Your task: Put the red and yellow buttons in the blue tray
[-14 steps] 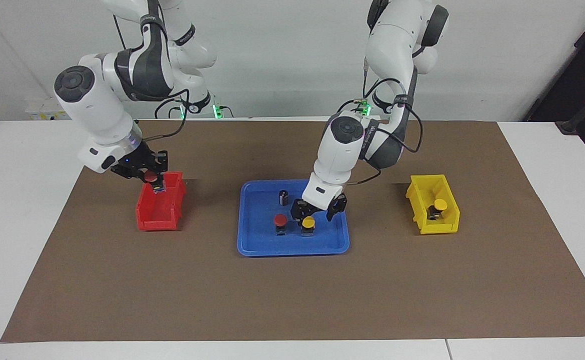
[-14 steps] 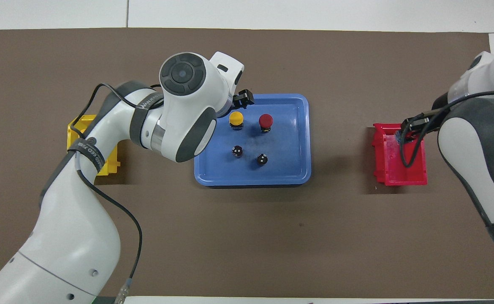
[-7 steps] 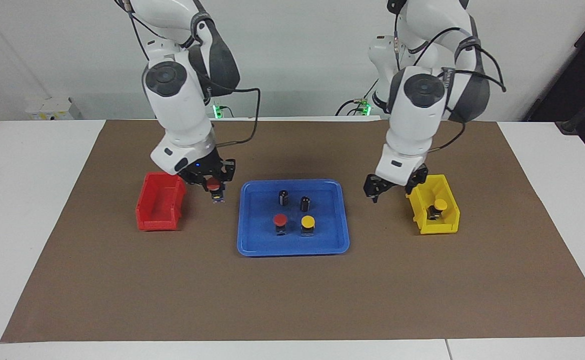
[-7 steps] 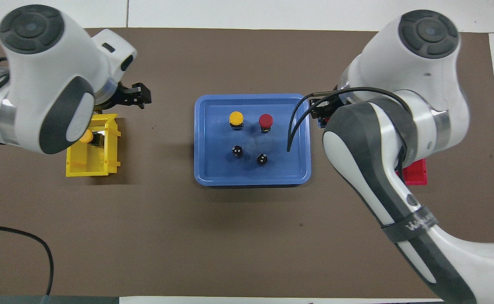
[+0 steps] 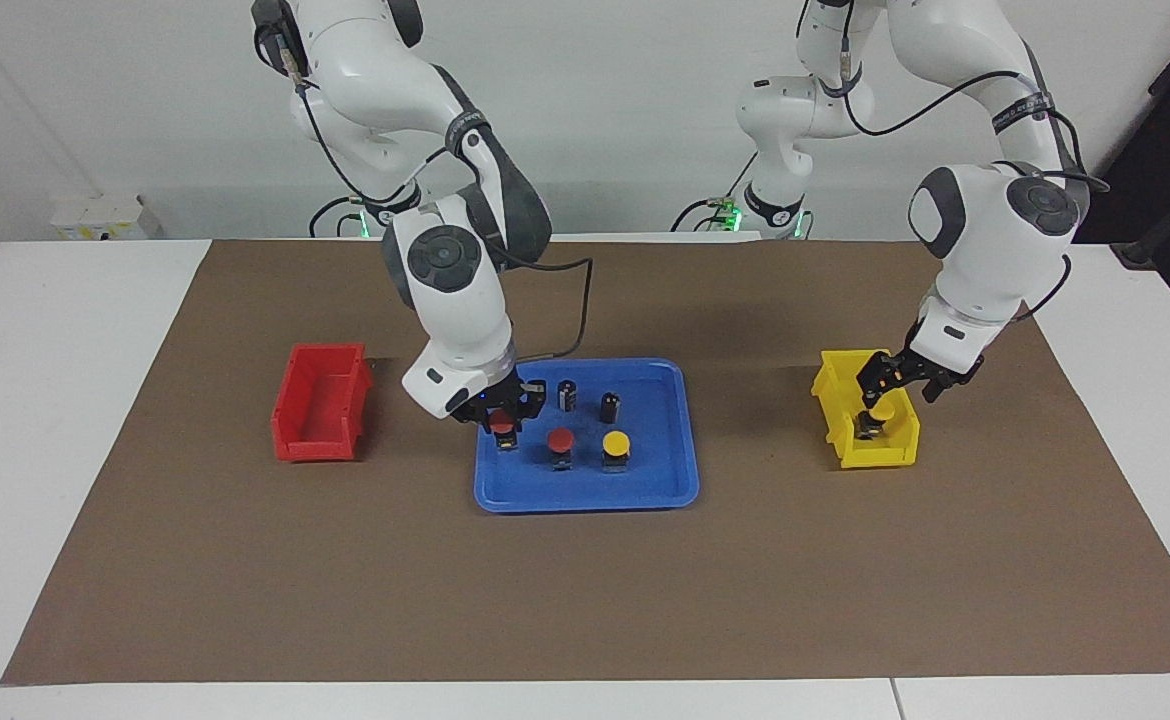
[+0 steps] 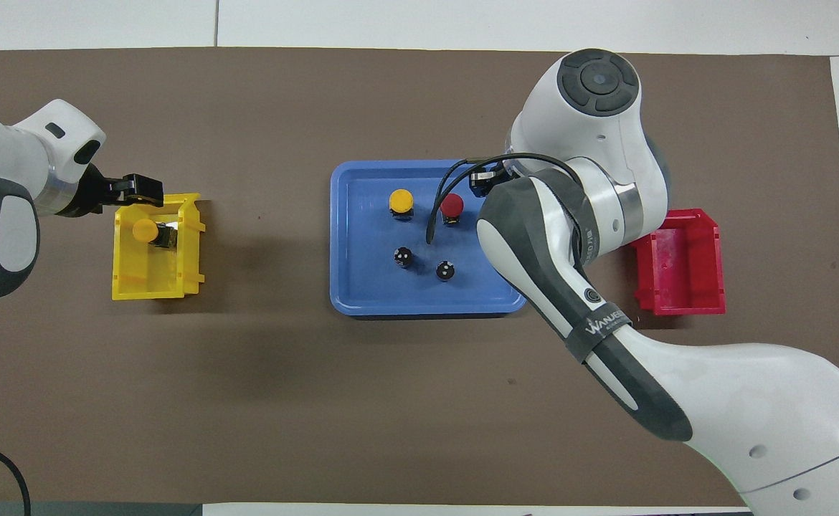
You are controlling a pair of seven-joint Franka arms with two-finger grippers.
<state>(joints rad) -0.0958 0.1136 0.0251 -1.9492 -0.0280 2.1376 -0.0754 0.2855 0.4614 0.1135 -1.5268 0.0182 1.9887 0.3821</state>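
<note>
**Second red button arrives at the tray**

In the last second my right gripper (image 5: 504,424) has carried a red button (image 5: 503,421) out of the red bin (image 5: 320,415) to the blue tray (image 5: 585,495), jaws shut on it, low at the end toward the right arm. It is not touching down yet. My left gripper (image 5: 900,383) has left the tray (one red, one yellow already there) and hovers, jaws wide, over the last yellow button (image 5: 879,409) in the yellow bin (image 5: 870,455).

blue tray (image 5: 683,480) crowded, red bin (image 5: 295,440) seemingly free
</note>
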